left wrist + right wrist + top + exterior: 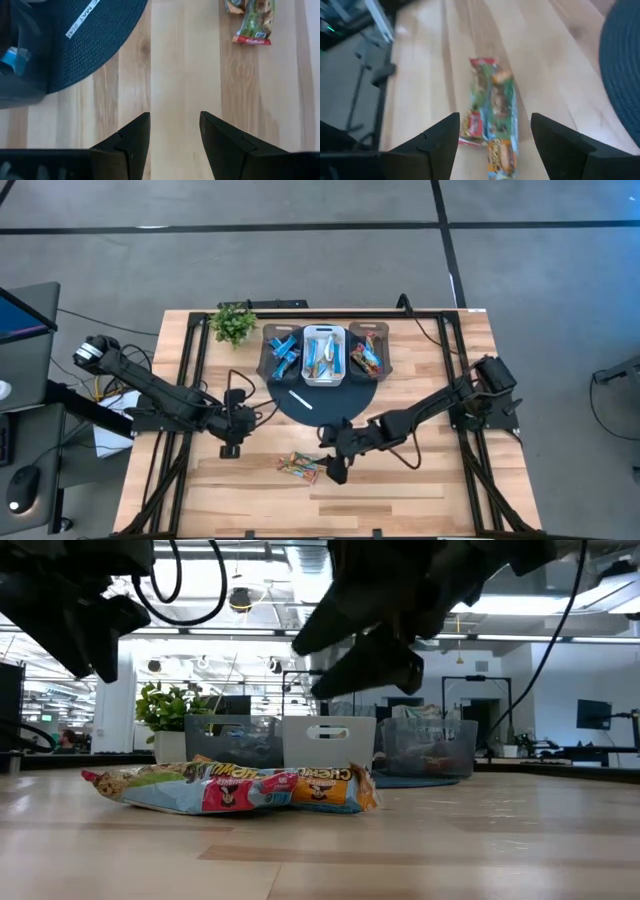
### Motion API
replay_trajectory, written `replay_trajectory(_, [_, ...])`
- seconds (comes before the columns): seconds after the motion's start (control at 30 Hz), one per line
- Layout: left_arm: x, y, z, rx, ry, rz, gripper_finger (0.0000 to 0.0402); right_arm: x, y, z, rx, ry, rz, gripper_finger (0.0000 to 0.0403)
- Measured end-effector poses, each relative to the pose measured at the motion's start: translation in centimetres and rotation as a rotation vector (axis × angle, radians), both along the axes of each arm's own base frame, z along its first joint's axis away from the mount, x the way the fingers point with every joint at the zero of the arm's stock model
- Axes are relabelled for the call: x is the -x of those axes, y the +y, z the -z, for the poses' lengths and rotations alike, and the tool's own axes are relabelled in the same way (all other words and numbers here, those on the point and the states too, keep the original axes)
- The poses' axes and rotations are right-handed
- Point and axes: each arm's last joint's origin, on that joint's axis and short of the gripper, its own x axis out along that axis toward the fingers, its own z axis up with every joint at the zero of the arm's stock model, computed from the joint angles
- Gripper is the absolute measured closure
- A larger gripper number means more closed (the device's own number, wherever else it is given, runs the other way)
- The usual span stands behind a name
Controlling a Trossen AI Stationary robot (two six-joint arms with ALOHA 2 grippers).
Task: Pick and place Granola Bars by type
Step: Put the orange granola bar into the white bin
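Observation:
A small cluster of loose Granola Bars (300, 467) (492, 120) in green, red and orange wrappers lies flat on the wooden table, near its front. My right gripper (335, 470) (494, 126) hangs open just above and to the right of them, and the bars show between its fingers without being touched. The low view shows it (370, 640) well clear of the bars (230, 788). My left gripper (232, 444) (175, 120) is open over bare wood to the left. More bars fill three bins at the far side.
A dark bin with blue bars (283, 352), a white bin with silver-teal bars (323, 355) and a dark bin with orange-red bars (366, 357) stand on a round dark mat (330, 402) that carries a white strip (300, 400). A potted plant (233, 323) is at the far left.

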Motion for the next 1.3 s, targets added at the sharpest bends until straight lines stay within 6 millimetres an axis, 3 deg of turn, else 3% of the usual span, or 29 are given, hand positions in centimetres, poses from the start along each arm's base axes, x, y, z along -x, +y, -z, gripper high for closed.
replay_trajectory(0.3, [1.8,0.9,-1.0,0.007,-0.094,0.029,0.0235,0.4,1.0,1.8,0.025,0.086,0.017,0.0164])
replay_trajectory(0.47, [3.9,2.1,-0.6,0.071,-0.146,-0.060,0.0235,0.3,1.0,1.5,0.065,0.054,0.035,0.0164])
replay_trajectory(0.73, [6.5,3.5,0.0,0.133,-0.252,-0.167,0.0235,0.3,1.1,1.4,0.171,0.032,-0.098,0.0164])
replay_trajectory(1.1, [7.4,4.2,-0.6,0.149,-0.372,-0.285,0.0235,-0.6,1.6,3.1,0.149,0.009,-0.216,0.0164])
replay_trajectory(1.3, [7.4,4.2,-0.6,0.152,-0.372,-0.291,0.0235,-0.7,1.2,3.7,0.174,0.034,-0.157,0.0164])
